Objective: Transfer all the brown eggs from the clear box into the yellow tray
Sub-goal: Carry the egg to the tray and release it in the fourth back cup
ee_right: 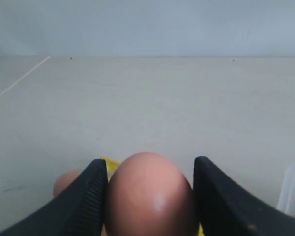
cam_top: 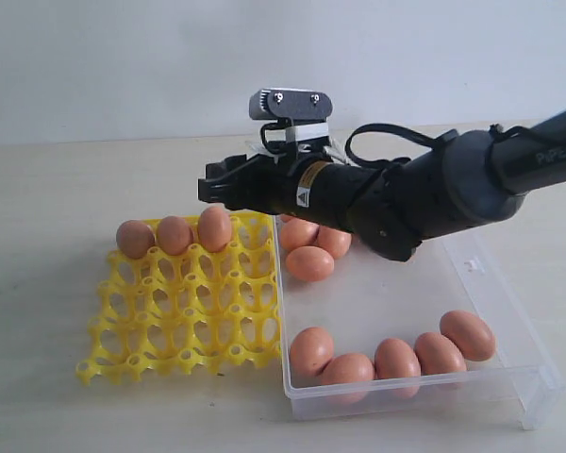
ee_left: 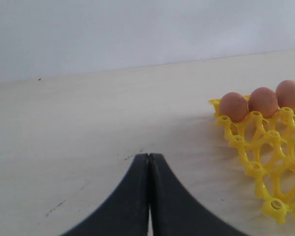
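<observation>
In the exterior view, the right gripper (cam_top: 222, 184) reaches across from the box (cam_top: 387, 293) to the tray's (cam_top: 170, 321) far row. It sits right over the third egg (cam_top: 214, 229) there. The first egg (cam_top: 135, 238) and second egg (cam_top: 174, 234) fill the cups beside it, toward the tray's far outer corner. The free cup (cam_top: 255, 231) at the box end of that row is open, as are all the nearer rows. The arm hangs over three box eggs (cam_top: 309, 262) lying just beside the tray. Five more eggs (cam_top: 396, 363) line the box's near wall, the leftmost close to the tray. The left arm does not show.

In the left wrist view, the left gripper (ee_left: 148, 157) has its fingers pressed together and holds nothing. It hangs over bare table, well apart from the tray, so the right arm is plainly the nearer one.

In the right wrist view, the fingers (ee_right: 88, 196) pinch a fourth egg on both flanks. Its long axis stands upright with the rounded end up. Yellow shows just behind it, and the second egg peeps past one finger. We cannot tell whether the shell already rests in its cup. We judge that the release calls for a gentle spread, since that finger stands close to the second egg.
</observation>
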`<state>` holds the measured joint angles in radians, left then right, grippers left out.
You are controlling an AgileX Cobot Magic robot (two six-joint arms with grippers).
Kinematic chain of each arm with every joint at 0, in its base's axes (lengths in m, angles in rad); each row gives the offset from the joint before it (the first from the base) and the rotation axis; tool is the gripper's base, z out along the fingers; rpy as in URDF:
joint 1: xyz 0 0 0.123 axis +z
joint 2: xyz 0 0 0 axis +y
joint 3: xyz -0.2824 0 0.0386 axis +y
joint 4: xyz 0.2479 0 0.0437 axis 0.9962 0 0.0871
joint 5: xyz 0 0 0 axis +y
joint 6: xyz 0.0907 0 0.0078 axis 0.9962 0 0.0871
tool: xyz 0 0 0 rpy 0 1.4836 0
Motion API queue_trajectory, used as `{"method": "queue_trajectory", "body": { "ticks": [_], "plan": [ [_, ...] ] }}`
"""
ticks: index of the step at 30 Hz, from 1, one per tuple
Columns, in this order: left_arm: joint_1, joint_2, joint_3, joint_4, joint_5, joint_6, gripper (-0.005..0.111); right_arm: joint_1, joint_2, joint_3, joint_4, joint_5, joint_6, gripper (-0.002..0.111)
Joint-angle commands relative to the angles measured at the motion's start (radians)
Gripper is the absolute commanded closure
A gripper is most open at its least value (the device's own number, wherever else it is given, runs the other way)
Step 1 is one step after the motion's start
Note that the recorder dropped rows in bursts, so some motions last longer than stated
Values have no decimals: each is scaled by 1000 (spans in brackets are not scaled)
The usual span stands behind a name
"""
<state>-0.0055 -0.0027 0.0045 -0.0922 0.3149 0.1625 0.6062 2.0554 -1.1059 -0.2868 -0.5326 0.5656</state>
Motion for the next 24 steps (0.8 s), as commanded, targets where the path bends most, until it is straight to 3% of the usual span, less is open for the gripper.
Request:
{"method": "queue_trajectory", "body": {
  "ticks": [1, 24],
  "plan": [
    [-6, 3, -5, -5, -4, -4, 107, -2, 50, 2, -19, -61, 21, 108],
    [-6, 3, -5, -5, -4, -4, 107, -39, 125, 2, 44, -127, -244, 108]
  ]
}}
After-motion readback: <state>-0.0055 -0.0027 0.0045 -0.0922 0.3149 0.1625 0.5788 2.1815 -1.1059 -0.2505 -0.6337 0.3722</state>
